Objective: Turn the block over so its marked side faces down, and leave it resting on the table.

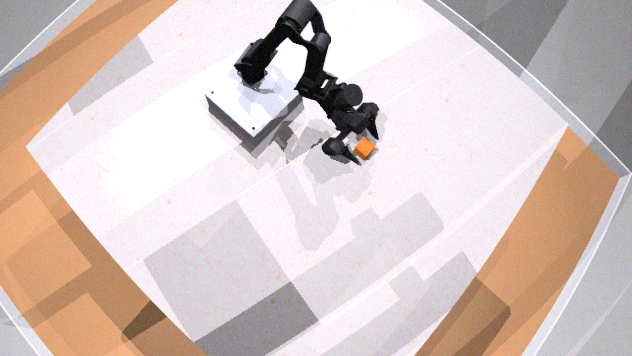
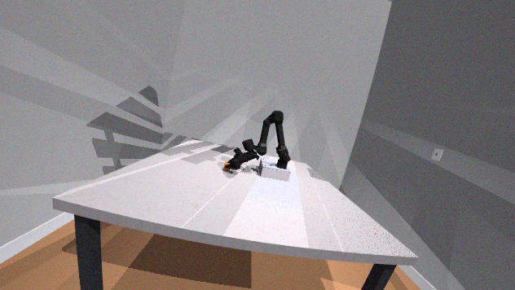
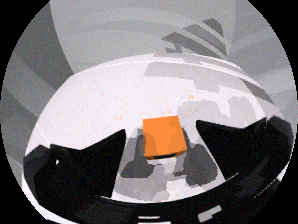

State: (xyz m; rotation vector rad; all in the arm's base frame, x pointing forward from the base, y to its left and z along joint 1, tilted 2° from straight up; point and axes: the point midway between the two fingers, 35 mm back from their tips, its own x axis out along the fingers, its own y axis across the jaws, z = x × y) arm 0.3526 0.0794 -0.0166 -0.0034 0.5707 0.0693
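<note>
Block (image 1: 364, 148) (image 2: 227, 169) (image 3: 164, 136) is at the table (image 1: 475, 130) (image 2: 163, 195) (image 3: 95, 102) surface, off to one side of the pale mounting box (image 1: 252, 128) (image 2: 275, 173). Gripper (image 1: 368, 151) (image 2: 230, 167) (image 3: 161, 128) is wide open, nothing clamped. Fingers (image 1: 374, 127) stand on either side of the block, with visible gaps in wrist view; one tip reaches near it on each side. Black arm (image 1: 315, 60) (image 2: 279, 132) rises from the box, bends over at the elbow and comes down to the block, with the end effector low over the table and pitched forward. Wrist view shows a plain orange face on the block, no mark on it. Thin dark strip runs along its lower near edge; can't tell if that's part of the marking or just shadow. Underside is hidden, so can't confirm marked side is down. Exterior view has the block mostly tucked behind the gripper, only a bit of orange showing. Arm shadow (image 1: 312, 220) falls across the table in top view.
</note>
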